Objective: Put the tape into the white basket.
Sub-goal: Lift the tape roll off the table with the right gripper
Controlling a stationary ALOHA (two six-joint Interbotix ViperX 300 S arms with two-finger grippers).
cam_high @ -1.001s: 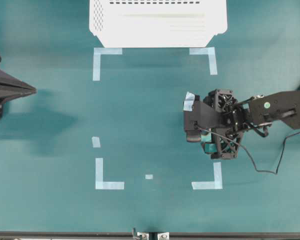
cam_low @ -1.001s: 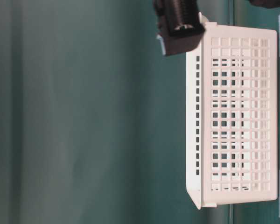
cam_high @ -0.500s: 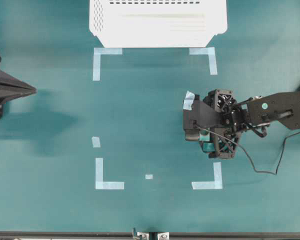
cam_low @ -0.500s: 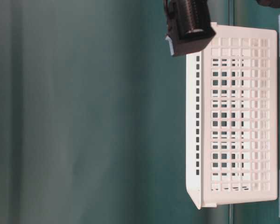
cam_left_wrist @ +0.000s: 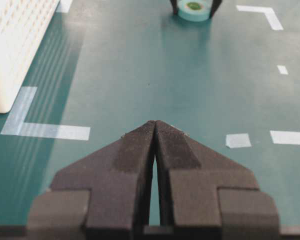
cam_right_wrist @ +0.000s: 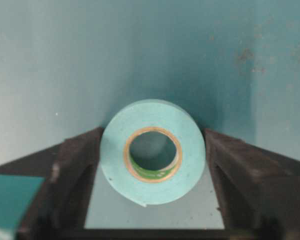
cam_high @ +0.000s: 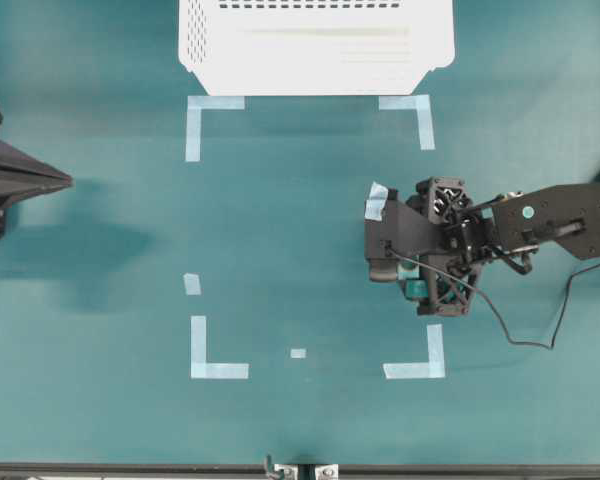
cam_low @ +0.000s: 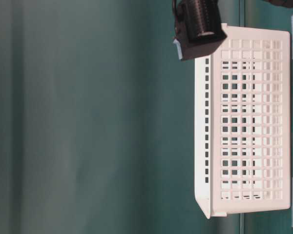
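- Small round mint-teal tape roll with tan cardboard core (cam_right_wrist: 152, 151) lies flat on the teal counter (cam_high: 300, 230), near the lower-right pale blue L-shaped corner mark (cam_high: 420, 362).
- Right end effector (cam_right_wrist: 152, 165): fingers (cam_right_wrist: 77, 175) flank the roll on both sides, touching or nearly so; firm grip not clear.
- Left end effector (cam_left_wrist: 155, 150): jaws closed together, empty, at the counter's left edge.
- Large white perforated plastic basket (cam_high: 315, 50) at the far edge, well apart from the roll.

Black right arm (cam_high: 560, 222) — green dot, loose black cable.
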